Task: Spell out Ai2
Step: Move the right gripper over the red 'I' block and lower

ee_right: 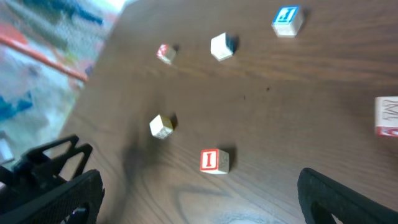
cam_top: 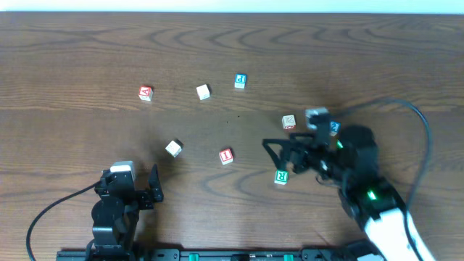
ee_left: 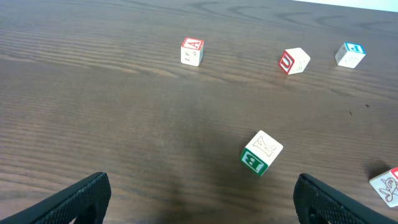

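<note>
A red "A" block (cam_top: 146, 93) lies at the far left; it also shows in the left wrist view (ee_left: 192, 51). A red "I" block (cam_top: 226, 156) lies mid-table, just ahead of my right gripper (cam_top: 272, 154), and shows between its open fingers in the right wrist view (ee_right: 214, 160). I cannot read a "2" on any block. My right gripper (ee_right: 202, 202) is open and empty. My left gripper (cam_top: 130, 183) is open and empty near the front edge; in its own view (ee_left: 199, 205) a green-lettered block (ee_left: 261, 152) lies ahead.
A white block with a red "U" (cam_top: 204, 91), a blue block (cam_top: 241, 80), a white-and-green block (cam_top: 173, 148), a green block (cam_top: 281, 176), a tan block (cam_top: 288, 122) and a blue block (cam_top: 333, 128) by the right arm are scattered about.
</note>
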Robot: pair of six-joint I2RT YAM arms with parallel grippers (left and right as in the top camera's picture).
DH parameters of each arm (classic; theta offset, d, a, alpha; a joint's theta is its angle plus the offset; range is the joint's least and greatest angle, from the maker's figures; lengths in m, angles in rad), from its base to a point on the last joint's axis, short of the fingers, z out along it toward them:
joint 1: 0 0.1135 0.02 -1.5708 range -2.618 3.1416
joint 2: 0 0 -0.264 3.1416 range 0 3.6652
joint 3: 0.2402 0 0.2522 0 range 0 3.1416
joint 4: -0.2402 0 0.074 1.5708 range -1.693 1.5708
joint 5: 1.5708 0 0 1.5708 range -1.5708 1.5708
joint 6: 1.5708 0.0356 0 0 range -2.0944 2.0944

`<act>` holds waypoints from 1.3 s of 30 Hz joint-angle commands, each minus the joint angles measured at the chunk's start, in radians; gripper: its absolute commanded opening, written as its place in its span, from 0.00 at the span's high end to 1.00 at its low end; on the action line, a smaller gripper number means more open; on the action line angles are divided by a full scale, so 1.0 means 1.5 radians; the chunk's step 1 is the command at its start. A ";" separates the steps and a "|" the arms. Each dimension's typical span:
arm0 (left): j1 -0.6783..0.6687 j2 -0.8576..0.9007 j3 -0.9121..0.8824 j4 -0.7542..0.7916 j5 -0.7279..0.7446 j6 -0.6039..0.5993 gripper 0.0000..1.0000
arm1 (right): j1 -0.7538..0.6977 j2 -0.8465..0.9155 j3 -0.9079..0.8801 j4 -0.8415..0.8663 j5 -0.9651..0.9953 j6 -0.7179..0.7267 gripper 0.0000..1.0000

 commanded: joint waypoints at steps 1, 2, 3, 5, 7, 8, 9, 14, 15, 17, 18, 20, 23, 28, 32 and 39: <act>0.003 -0.004 -0.011 0.000 0.002 0.002 0.05 | 0.042 0.079 0.062 -0.003 0.021 -0.049 0.01; 0.003 -0.004 -0.011 0.000 0.002 0.002 0.05 | 0.061 0.109 0.085 -0.004 0.040 -0.056 0.01; 0.003 -0.004 -0.011 0.000 0.002 0.002 0.05 | 0.083 0.140 0.111 -0.009 0.065 -0.063 0.01; 0.003 -0.004 -0.011 0.000 0.002 0.002 0.05 | 0.113 0.182 0.152 -0.026 0.108 -0.073 0.01; 0.003 -0.004 -0.011 0.000 0.002 0.002 0.05 | 0.141 0.222 0.192 -0.050 0.148 -0.084 0.01; 0.003 -0.004 -0.011 0.000 0.002 0.002 0.05 | 0.157 0.244 0.214 -0.063 0.171 -0.088 0.01; 0.003 -0.004 -0.011 0.000 0.002 0.002 0.05 | 0.173 0.264 0.234 -0.076 0.195 -0.090 0.01; 0.003 -0.004 -0.011 0.000 0.002 0.002 0.05 | 0.237 0.353 0.304 -0.114 0.300 -0.100 0.01; 0.003 -0.004 -0.011 0.000 0.002 0.002 0.05 | 0.248 0.371 0.314 -0.121 0.316 -0.100 0.01; 0.003 -0.004 -0.011 0.000 0.002 0.002 0.05 | 0.266 0.401 0.327 -0.126 0.337 -0.100 0.01; 0.003 -0.004 -0.011 0.000 0.002 0.002 0.05 | 0.276 0.418 0.332 -0.128 0.346 -0.100 0.01; 0.003 -0.004 -0.011 0.000 0.002 0.002 0.05 | 0.289 0.441 0.334 -0.127 0.354 -0.099 0.01; 0.003 -0.004 -0.011 0.000 0.002 0.002 0.05 | 0.308 0.476 0.334 -0.130 0.364 -0.101 0.01; 0.003 -0.004 -0.011 0.000 0.002 0.002 0.05 | 0.329 0.509 0.334 -0.135 0.387 -0.112 0.01; 0.003 -0.004 -0.011 0.000 0.002 0.002 0.05 | 0.337 0.531 0.334 -0.161 0.397 -0.134 0.01; 0.003 -0.004 -0.011 0.000 0.002 0.002 0.05 | 0.338 0.556 0.334 -0.170 0.403 -0.137 0.04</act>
